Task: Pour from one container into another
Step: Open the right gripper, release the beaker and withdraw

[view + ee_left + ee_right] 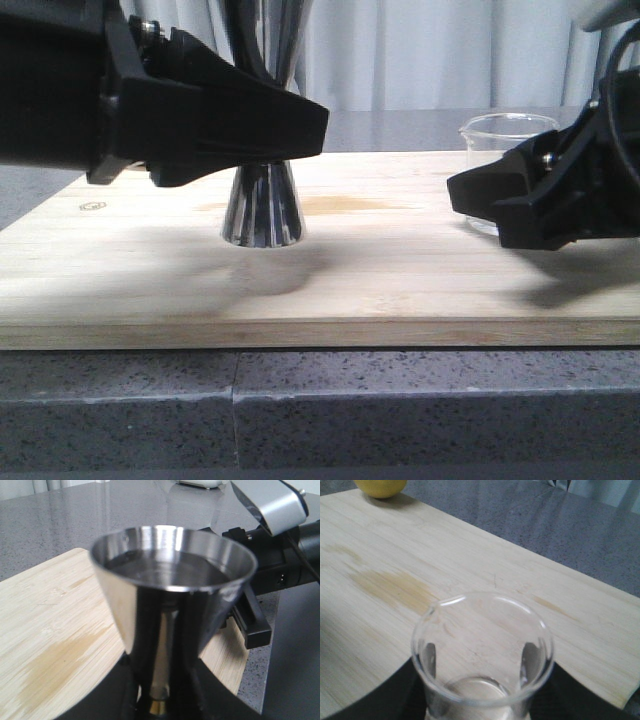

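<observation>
The steel hourglass jigger [262, 205] stands on the bamboo board [330, 290], left of centre. My left gripper [300, 125] reaches in from the left and is shut on its narrow gold-banded waist [160, 706]. In the left wrist view the jigger's upper cup [172, 560] holds clear liquid. The clear glass beaker [505, 135] stands upright at the board's right side. My right gripper [460, 195] is shut on it. In the right wrist view the fingers [429, 660] show darkly through both sides of the glass. The beaker [482, 645] looks nearly empty.
A yellow round fruit [380, 486] lies at the board's far edge. A brownish stain [350, 205] marks the wood between the two vessels. The board rests on a grey speckled counter [300, 400], with a curtain behind. The right arm [270, 565] shows beyond the jigger.
</observation>
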`<state>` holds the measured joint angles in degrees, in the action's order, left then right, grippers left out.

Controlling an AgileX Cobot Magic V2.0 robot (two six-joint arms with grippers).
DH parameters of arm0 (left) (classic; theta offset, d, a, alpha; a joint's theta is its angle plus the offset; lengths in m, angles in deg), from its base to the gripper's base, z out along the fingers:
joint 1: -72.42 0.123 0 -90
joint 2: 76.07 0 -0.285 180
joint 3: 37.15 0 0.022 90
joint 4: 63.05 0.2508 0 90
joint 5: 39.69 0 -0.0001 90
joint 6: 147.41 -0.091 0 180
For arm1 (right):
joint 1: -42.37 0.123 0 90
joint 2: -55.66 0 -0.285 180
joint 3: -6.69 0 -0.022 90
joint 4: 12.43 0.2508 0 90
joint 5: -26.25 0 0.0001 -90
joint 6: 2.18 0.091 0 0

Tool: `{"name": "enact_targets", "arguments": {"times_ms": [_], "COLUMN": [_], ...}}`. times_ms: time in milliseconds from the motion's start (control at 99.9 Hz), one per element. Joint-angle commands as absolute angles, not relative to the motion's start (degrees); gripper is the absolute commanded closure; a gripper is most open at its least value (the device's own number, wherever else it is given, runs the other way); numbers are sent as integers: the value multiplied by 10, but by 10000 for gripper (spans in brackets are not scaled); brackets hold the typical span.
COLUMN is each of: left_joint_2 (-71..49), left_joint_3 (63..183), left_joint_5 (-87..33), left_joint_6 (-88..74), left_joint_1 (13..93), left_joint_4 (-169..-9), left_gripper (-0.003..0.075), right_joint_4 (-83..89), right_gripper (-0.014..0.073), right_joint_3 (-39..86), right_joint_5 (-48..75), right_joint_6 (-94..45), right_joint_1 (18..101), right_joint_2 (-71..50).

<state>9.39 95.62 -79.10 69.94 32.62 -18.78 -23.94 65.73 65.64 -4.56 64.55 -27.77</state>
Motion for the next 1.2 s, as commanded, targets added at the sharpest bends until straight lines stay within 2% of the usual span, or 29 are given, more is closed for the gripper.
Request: {"name": "enact_targets", "arguments": {"times_ms": [0, 601, 671, 861, 1192], "left_joint_2": [79, 79, 79, 79, 79], "left_joint_3": [971, 971, 971, 971, 971], "left_joint_5": [-836, -836, -836, -836, -836], "left_joint_6": [704, 704, 704, 704, 704], "left_joint_1": [328, 328, 328, 328, 328], "left_joint_4": [-209, -209, -209, -209, -209], "left_gripper": [739, 739, 739, 739, 739], "right_joint_4": [-245, -243, -243, -232, -232], "right_gripper": [430, 423, 385, 214, 197], "right_joint_3": [663, 682, 682, 682, 682], "right_joint_5": [716, 769, 786, 801, 801], "right_joint_6": [-44, -44, -44, -44, -44], "right_joint_1": [644, 644, 644, 644, 644], "right_joint_2": [-263, -263, -263, -263, -263]}}
